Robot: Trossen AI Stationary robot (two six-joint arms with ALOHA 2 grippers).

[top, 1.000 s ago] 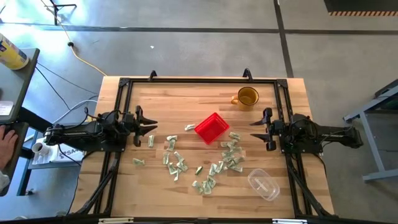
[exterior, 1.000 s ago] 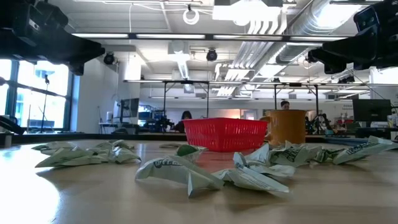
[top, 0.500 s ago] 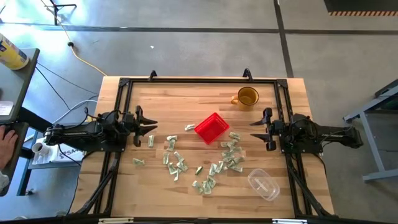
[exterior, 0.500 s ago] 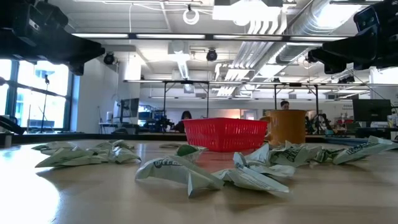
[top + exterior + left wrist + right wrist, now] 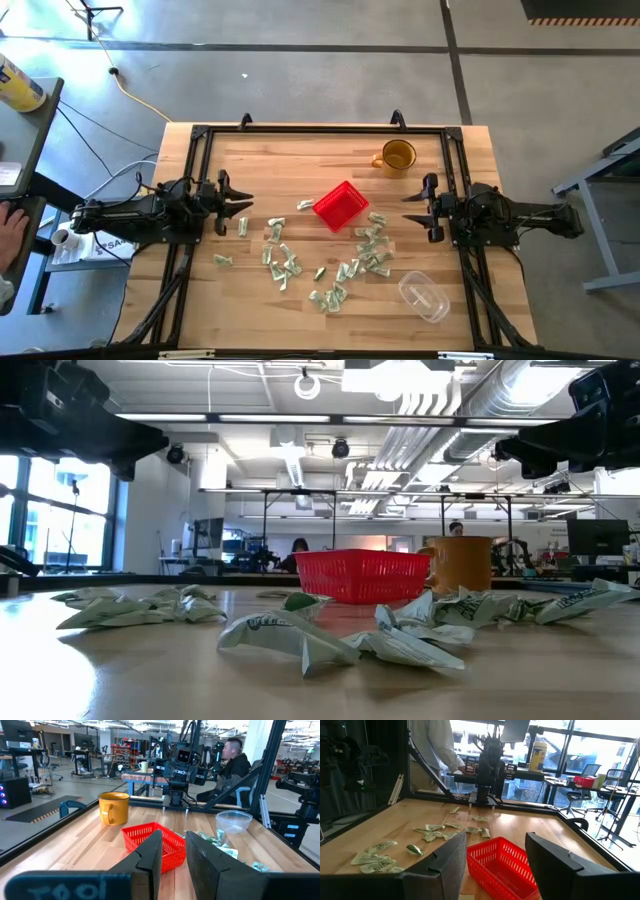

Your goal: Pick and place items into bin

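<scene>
Low view: wrapped items (image 5: 300, 640) are scattered across the near tabletop, none lifted, and the red bin (image 5: 365, 575) is seen behind them, empty as far as can be told, with an amber mug (image 5: 462, 564) just beyond it. Judged from this, the first pick is not yet begun. From above, the items (image 5: 285, 262) are spread in a loose band in front of and beside the bin (image 5: 340, 206), which sits near the table centre; a clear plastic container (image 5: 423, 296) lies toward the right front corner and is not to be used. The left gripper (image 5: 238, 202) is parked at the left edge, the right gripper (image 5: 415, 208) at the right edge, both clear of the wood and holding nothing. In the left wrist view the fingers (image 5: 150, 854) are set only narrowly apart; in the right wrist view the fingers (image 5: 451, 857) are about half open with the bin (image 5: 502, 865) framed between them. An isolated piece at the edge of the scatter is best taken first, so that neighbours are not dragged; the left fingers probably need widening before descent. Wrappers look thin and flat, so a low, square approach is advised, and release is best made directly over the bin.
</scene>
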